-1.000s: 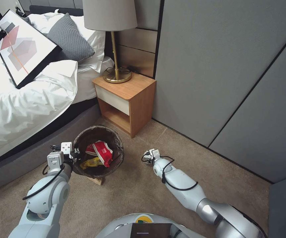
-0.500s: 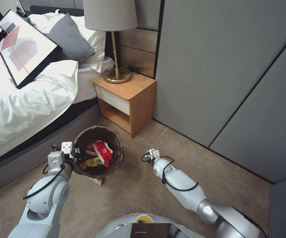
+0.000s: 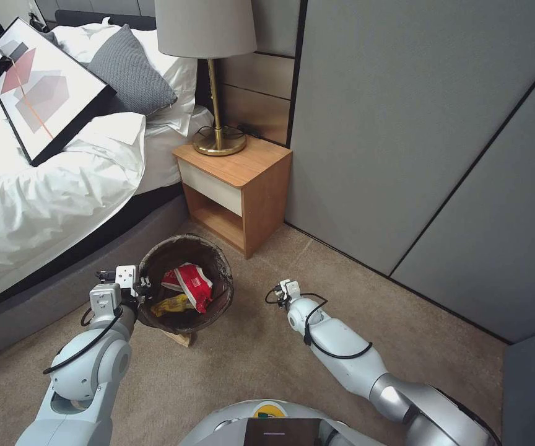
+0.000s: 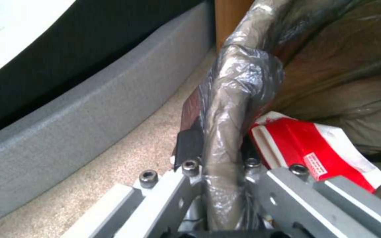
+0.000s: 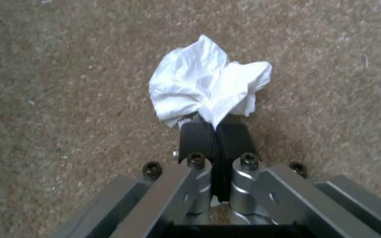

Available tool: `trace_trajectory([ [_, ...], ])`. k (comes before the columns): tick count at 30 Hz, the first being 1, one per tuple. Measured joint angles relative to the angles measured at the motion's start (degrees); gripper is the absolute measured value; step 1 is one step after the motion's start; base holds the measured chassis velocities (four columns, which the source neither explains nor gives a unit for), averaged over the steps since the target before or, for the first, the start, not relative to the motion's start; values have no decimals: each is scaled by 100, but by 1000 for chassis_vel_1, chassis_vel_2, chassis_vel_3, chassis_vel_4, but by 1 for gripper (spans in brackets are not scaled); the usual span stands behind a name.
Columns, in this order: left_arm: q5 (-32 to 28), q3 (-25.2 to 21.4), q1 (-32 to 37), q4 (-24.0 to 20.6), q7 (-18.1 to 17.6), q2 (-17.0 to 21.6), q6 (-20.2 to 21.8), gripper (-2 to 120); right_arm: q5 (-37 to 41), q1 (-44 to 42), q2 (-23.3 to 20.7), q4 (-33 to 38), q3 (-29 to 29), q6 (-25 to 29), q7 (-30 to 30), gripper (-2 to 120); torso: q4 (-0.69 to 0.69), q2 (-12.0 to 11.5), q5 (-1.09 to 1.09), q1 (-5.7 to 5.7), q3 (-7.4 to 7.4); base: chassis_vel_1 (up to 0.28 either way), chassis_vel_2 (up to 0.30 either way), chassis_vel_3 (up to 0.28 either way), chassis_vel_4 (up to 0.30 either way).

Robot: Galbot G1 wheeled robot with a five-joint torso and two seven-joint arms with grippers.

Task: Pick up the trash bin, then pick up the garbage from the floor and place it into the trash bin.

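Note:
The trash bin (image 3: 215, 263), round and lined with a dark brown bag, hangs tilted just above the carpet beside the bed. My left gripper (image 3: 139, 288) is shut on the bin's bag-wrapped rim (image 4: 230, 99), one finger on each side of it. Inside the bin lie a red wrapper (image 3: 194, 286) (image 4: 314, 148) and a yellow wrapper (image 3: 169, 305). To the bin's right, low over the carpet, my right gripper (image 3: 278, 291) (image 5: 215, 130) is shut on a crumpled white tissue (image 5: 208, 86). A brown scrap (image 3: 179, 338) pokes out from under the bin.
A wooden nightstand (image 3: 261, 192) with a brass lamp (image 3: 219, 141) stands just beyond the bin. The bed (image 3: 44, 198) and its grey base run along the left. Grey wall panels (image 3: 416, 142) close the right side. Open carpet (image 3: 243, 353) lies between the arms.

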Motion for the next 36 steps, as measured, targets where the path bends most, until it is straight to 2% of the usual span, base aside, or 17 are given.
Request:
trace_trajectory([
  [9,-4,-37,2,-64,12,9,0,0,229,-75,-240,554,23,-153,151,0,0,0,1,0,0,0,0,0,0],
  [12,-1,-38,-5,-76,28,22,0,0,709,-188,-530,1351,201,-431,456,0,1,0,1,0,0,0,0,0,0],
  [13,-1,-38,-5,-76,28,22,0,0,709,-188,-530,1351,201,-431,456,0,1,0,1,0,0,0,0,0,0],
  [16,13,-15,-22,-64,40,16,0,0,1097,-377,-922,2136,425,-570,609,0,1,0,3,0,0,0,0,0,0],
  [17,13,-15,-22,-64,40,16,0,0,1097,-377,-922,2136,425,-570,609,0,1,0,3,0,0,0,0,0,0],
  [19,33,-4,-43,-21,45,16,0,0,1414,-569,-1361,2734,599,-672,730,0,-1,0,2,0,0,0,0,0,0],
  [23,47,15,-61,12,54,17,0,0,1668,-751,-1702,3300,769,-741,830,0,-2,0,1,0,0,0,0,0,0],
  [25,66,48,-80,39,67,17,0,0,1922,-971,-2000,4034,996,-815,928,0,0,0,1,0,0,0,0,0,0],
  [27,67,52,-82,43,69,18,0,0,1969,-1005,-2036,4143,1034,-829,947,0,0,0,2,0,0,0,0,0,0],
  [28,75,64,-89,56,78,27,0,0,2168,-1140,-2170,4598,1188,-881,1024,0,0,0,3,0,0,0,0,0,0],
  [31,87,75,-92,65,92,36,0,0,2356,-1257,-2280,5020,1364,-922,1101,0,-1,0,2,0,0,0,0,0,0],
  [33,106,87,-92,80,118,47,0,0,2681,-1396,-2441,5726,1604,-1001,1207,0,-1,0,2,0,0,0,0,0,0],
  [35,113,89,-91,85,124,48,0,0,2791,-1420,-2489,5960,1676,-1026,1231,0,-1,0,3,0,0,0,0,0,0],
  [36,130,96,-91,99,142,50,0,0,3006,-1434,-2590,6407,1798,-1063,1267,0,0,0,1,0,0,0,0,0,0],
])
